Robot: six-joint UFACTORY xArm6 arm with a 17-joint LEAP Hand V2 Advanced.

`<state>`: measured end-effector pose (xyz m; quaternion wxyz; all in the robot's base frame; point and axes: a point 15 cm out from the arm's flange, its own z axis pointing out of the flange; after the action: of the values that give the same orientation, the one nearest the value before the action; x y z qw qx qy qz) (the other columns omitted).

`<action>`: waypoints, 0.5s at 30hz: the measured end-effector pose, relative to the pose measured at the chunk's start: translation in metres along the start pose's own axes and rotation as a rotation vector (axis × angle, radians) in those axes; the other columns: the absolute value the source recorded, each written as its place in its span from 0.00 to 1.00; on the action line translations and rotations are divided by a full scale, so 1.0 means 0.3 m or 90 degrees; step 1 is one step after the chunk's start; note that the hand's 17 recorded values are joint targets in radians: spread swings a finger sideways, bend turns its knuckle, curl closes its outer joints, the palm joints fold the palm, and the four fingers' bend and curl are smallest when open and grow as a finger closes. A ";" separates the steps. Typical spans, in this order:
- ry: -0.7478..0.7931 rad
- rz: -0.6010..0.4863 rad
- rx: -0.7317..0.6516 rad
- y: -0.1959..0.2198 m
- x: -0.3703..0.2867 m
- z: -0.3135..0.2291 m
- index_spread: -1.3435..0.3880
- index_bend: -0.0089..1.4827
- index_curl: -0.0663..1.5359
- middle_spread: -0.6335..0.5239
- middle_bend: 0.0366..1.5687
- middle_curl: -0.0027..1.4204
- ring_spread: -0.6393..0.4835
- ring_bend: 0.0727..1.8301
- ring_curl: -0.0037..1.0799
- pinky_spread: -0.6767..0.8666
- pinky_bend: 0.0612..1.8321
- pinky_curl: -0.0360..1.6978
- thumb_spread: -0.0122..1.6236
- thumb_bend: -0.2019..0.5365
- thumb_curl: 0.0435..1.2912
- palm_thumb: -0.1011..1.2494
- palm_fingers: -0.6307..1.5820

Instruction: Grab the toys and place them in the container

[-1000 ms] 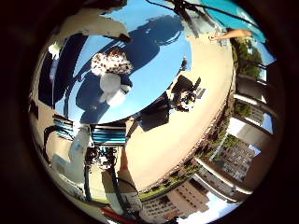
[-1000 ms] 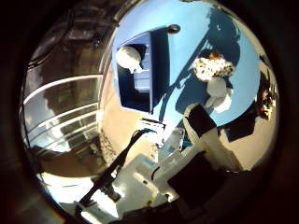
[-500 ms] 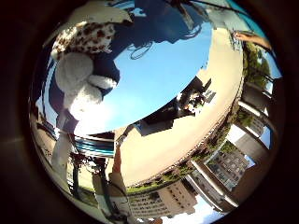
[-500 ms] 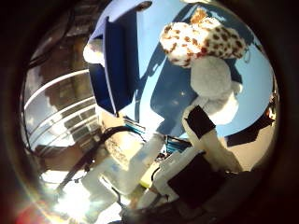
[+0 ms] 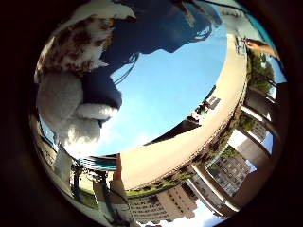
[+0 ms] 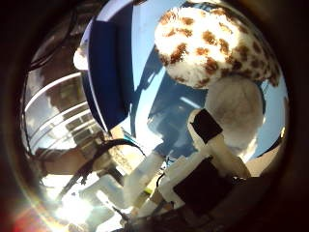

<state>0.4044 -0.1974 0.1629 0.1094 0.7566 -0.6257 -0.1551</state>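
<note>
Hard sunlight is thrown across the pale blue tabletop [image 5: 175, 85], where dark, sharp-edged shadows are cast. Glare is burned into one rim of the thumb-side view, and buildings are bent at both rounded edges.

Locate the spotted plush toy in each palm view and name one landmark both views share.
Little finger side view: the spotted plush toy lies on the blue table, close to the palm.
Thumb side view: it fills much of the picture, beside the hand's fingers.
Shared landmark: the blue table.
</note>
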 end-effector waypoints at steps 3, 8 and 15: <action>0.004 0.001 0.000 -0.044 -0.012 0.024 0.71 0.14 0.22 0.60 0.09 0.22 0.80 0.15 0.29 0.70 0.27 0.13 0.71 0.24 0.27 0.58 0.33; 0.012 0.003 0.008 -0.101 -0.017 0.053 0.70 0.14 0.22 0.50 0.20 0.26 0.76 0.25 0.31 0.68 0.25 0.10 0.70 0.25 0.28 0.62 0.56; 0.018 0.015 0.081 -0.139 0.000 -0.032 0.58 0.12 0.18 0.39 0.49 0.44 0.63 0.62 0.57 0.66 0.39 0.13 0.67 0.27 0.31 0.72 0.74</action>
<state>0.4461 -0.1897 0.1568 0.0719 0.7568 -0.6414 -0.1032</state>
